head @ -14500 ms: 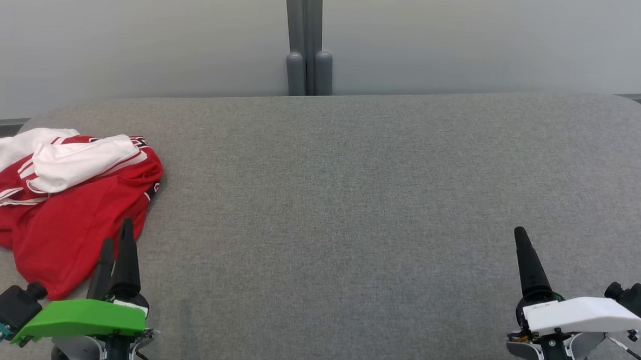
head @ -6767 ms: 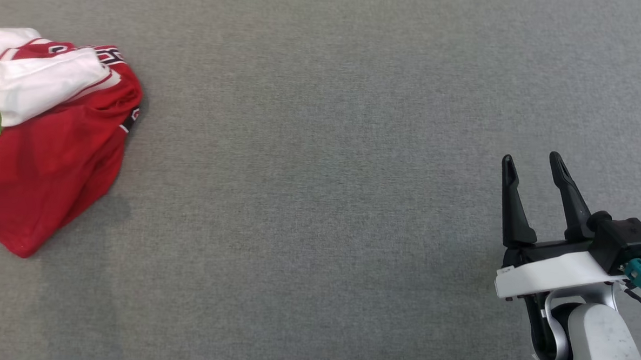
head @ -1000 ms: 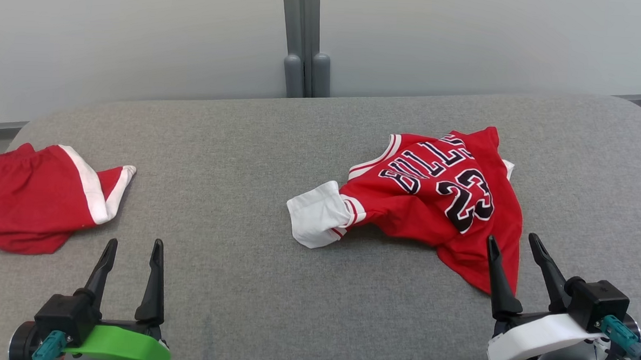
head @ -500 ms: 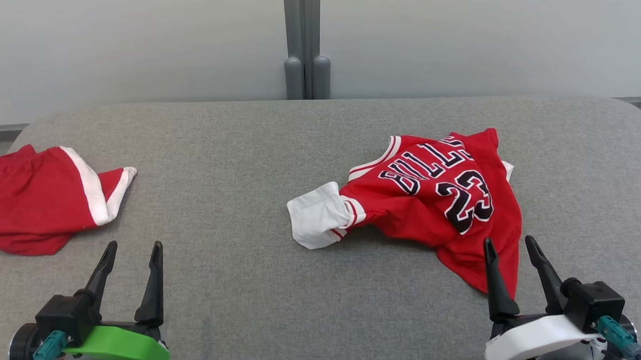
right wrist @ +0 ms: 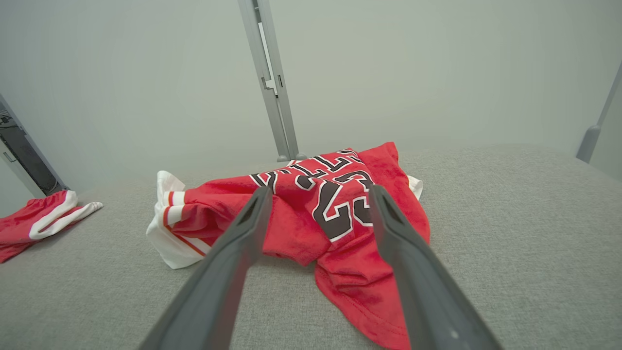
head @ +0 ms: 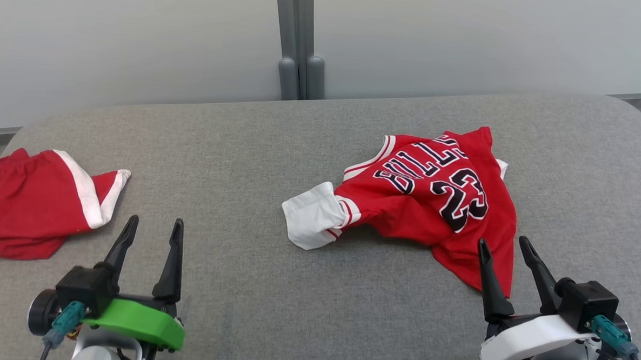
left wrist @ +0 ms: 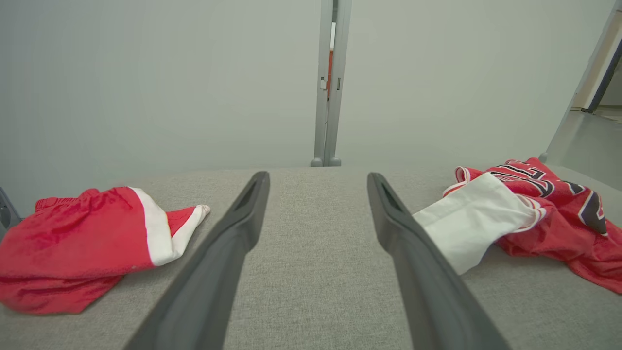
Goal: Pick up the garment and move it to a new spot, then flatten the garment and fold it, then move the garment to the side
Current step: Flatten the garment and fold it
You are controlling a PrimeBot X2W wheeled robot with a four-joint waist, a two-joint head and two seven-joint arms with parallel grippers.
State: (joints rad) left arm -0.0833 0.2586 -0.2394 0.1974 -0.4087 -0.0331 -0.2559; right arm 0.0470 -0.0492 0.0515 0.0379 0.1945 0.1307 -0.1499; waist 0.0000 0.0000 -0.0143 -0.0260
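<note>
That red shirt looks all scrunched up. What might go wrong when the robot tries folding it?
The jersey lies bunched, so the open right hand, close to its near hem, may pinch several layers and drag a lump. The white sleeve is curled over and might end up trapped underneath. The red shorts lie nearer the left hand and might get grabbed by mistake.

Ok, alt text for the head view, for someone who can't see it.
A crumpled red number 23 jersey lies right of centre on a grey padded surface, with red shorts at far left. The left gripper and right gripper sit open and empty along the bottom.
</note>
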